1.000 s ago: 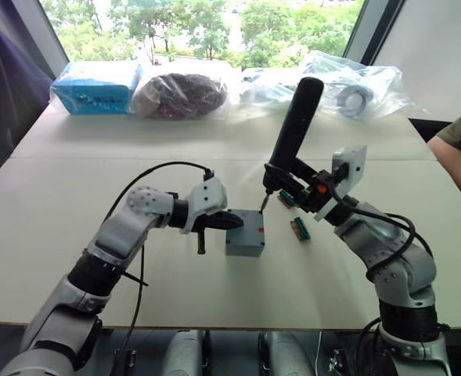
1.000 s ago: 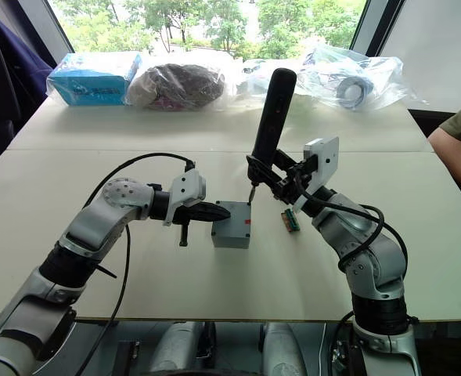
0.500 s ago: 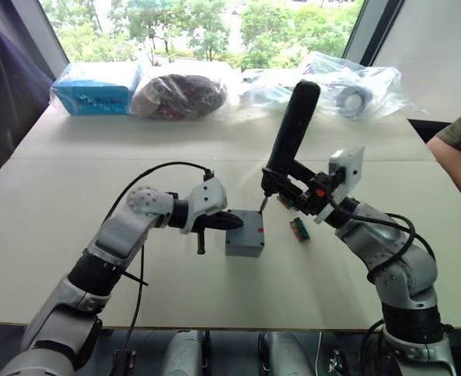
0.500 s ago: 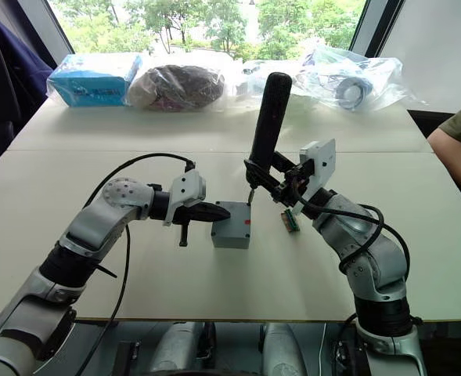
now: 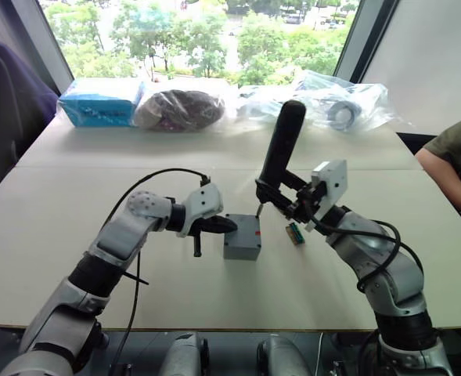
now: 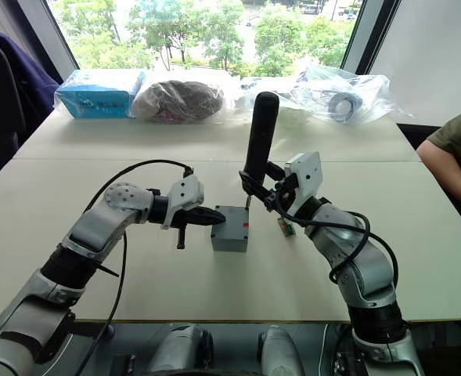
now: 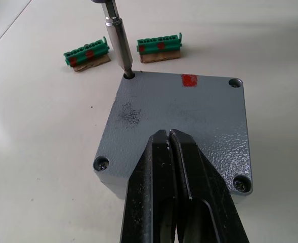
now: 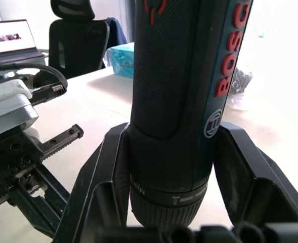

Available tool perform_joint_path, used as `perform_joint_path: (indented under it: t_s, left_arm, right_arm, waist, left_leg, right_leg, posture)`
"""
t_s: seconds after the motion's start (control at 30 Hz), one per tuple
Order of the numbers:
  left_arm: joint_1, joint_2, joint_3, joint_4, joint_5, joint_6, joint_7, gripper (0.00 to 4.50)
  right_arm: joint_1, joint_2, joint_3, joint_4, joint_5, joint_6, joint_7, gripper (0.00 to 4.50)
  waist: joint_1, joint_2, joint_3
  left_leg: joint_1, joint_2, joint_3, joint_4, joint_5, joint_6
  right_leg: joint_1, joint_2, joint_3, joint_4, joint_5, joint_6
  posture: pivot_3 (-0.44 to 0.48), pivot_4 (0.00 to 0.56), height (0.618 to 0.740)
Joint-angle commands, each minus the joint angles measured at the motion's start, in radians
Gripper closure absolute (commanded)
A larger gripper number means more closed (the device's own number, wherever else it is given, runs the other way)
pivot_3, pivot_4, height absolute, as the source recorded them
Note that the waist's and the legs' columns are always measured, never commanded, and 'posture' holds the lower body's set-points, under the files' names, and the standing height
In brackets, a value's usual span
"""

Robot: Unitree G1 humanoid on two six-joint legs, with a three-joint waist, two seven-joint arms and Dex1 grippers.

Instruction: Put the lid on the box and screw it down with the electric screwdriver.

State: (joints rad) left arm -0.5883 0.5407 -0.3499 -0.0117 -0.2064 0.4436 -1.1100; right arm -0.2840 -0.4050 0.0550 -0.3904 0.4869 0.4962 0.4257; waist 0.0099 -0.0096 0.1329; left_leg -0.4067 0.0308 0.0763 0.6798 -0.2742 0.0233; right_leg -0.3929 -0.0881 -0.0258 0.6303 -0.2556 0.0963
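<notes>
Two pincers busy, left pincer clenched empty on the lid, right pincer grasping the electric screwdriver.

My left gripper sits mid-frame with fingers pressed together, arm bent in from the lower left. My right gripper, right of centre, clamps the screwdriver upright.
</notes>
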Motion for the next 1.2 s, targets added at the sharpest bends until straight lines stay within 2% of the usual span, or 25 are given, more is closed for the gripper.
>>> perform_joint_path:
  t_s: [0.03, 0.37, 1.2]
  left_arm:
    - [0.016, 0.002, -0.019, 0.020, 0.022, 0.010, -0.004, 4.50]
    - [0.018, -0.006, -0.022, 0.016, 0.026, 0.009, 0.002, 4.50]
    - [0.020, -0.022, -0.024, 0.016, 0.042, 0.002, -0.007, 4.50]
  right_arm:
    - [0.038, -0.025, 0.054, 0.088, -0.071, 0.087, -0.011, 2.69]
    - [0.072, 0.025, 0.007, 0.105, -0.018, 0.131, -0.038, 2.69]
    - [0.078, 0.004, 0.004, 0.096, -0.052, 0.090, -0.020, 2.69]
  waist:
    - [0.001, 0.000, -0.001]
    - [0.002, -0.003, -0.006]
    - [-0.003, 0.000, -0.014]
  left_leg:
    - [0.000, 0.000, 0.000, 0.000, 0.000, 0.000]
    - [0.000, -0.001, 0.000, -0.001, -0.001, 0.001]
    - [0.002, -0.006, -0.001, -0.017, -0.002, -0.001]
  right_leg:
    - [0.000, 0.000, 0.000, 0.000, -0.001, -0.001]
    - [0.000, -0.004, -0.001, 0.000, -0.002, -0.003]
    - [-0.002, -0.018, -0.003, -0.016, -0.001, -0.006]
  posture:
    - [0.000, 0.150, 0.740]
    - [0.000, 0.150, 0.740]
    - [0.000, 0.150, 0.740]
